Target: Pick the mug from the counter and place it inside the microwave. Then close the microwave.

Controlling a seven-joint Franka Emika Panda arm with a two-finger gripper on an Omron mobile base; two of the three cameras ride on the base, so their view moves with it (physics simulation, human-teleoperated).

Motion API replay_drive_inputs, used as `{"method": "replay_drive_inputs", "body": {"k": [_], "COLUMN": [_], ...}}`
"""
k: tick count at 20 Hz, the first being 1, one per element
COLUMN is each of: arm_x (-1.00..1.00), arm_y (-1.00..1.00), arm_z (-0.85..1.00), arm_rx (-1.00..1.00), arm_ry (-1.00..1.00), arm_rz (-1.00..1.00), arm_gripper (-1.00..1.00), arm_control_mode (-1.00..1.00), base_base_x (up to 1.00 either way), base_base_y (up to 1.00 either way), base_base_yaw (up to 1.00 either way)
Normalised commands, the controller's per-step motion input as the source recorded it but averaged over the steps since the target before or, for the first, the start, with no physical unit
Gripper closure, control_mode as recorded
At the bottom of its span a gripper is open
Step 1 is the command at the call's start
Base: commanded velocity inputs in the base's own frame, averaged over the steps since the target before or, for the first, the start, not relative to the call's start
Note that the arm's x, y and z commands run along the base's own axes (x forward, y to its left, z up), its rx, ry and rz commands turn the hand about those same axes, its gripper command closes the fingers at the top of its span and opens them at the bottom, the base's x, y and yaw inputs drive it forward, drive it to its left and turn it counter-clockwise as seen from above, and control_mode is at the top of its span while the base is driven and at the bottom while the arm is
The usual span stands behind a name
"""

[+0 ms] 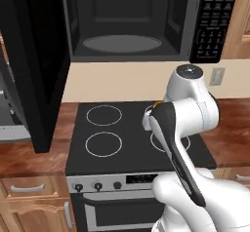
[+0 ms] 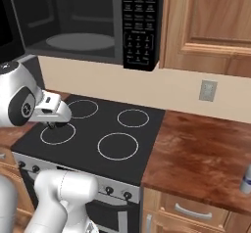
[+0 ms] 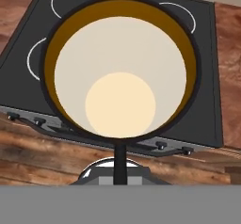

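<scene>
A black glass stovetop [image 2: 98, 129] with four white ring burners sits over an oven front with dark knobs [image 1: 97, 186] and a grey handle. A grey wall outlet [image 2: 208, 90] is set in the cream backsplash, light wooden cabinets [image 2: 211, 21] above it. A white bottle [image 2: 246, 180] stands at the far right edge.

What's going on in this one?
The arm's gripper is shut on the mug and holds it above the black stovetop. The hand view looks straight down into the mug's pale inside. The microwave above the stove stands open, its turntable bare, so the mug is not yet inside and the door is not yet closed.
</scene>
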Motion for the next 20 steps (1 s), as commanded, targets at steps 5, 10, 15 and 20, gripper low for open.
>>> {"method": "replay_drive_inputs", "body": {"k": [5, 10, 15, 20], "arm_x": [0.00, 0.00, 0.00, 0.00], "arm_y": [0.00, 0.00, 0.00, 0.00], "arm_z": [0.00, 0.00, 0.00, 0.00], "arm_rx": [0.00, 0.00, 0.00, 0.00], "arm_ry": [0.00, 0.00, 0.00, 0.00], "arm_rz": [0.00, 0.00, 0.00, 0.00], "arm_gripper": [1.00, 1.00, 1.00, 1.00], "arm_control_mode": [1.00, 1.00, 1.00, 1.00], "base_base_x": [-0.03, -0.08, -0.06, -0.05], "base_base_y": [0.42, 0.30, 0.23, 0.17], "base_base_yaw": [-0.21, -0.22, -0.22, -0.21]}}
